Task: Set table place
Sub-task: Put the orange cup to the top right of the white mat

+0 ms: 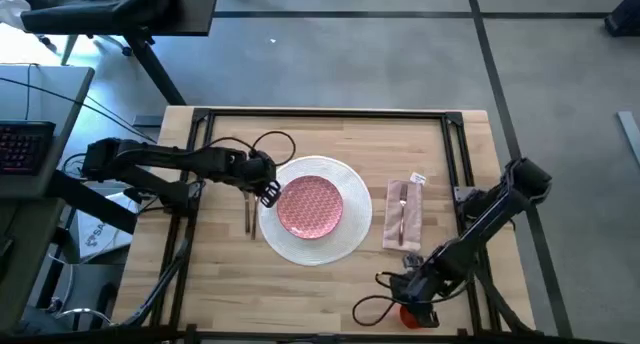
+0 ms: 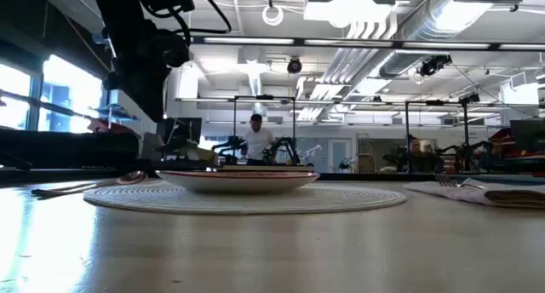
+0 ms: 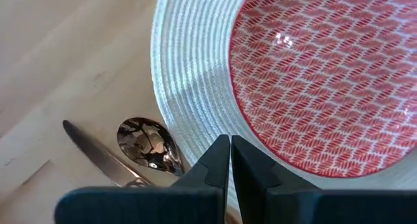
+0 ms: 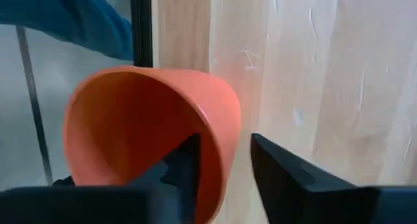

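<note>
Hidden: my right pincer [image 4: 225,175] is open around the small orange cup's rim at the light wood plank counter [image 1: 330,284] near edge, cup mostly covered from above.
Left pincer: mine [image 3: 230,168], clenched, empty, over the white woven round mat [image 1: 352,234].
Counted: one pink patterned plate [image 1: 310,206], one pale pink cloth napkin [image 1: 403,214], one gold spoon [image 3: 148,144], one knife [image 3: 91,152].
</note>
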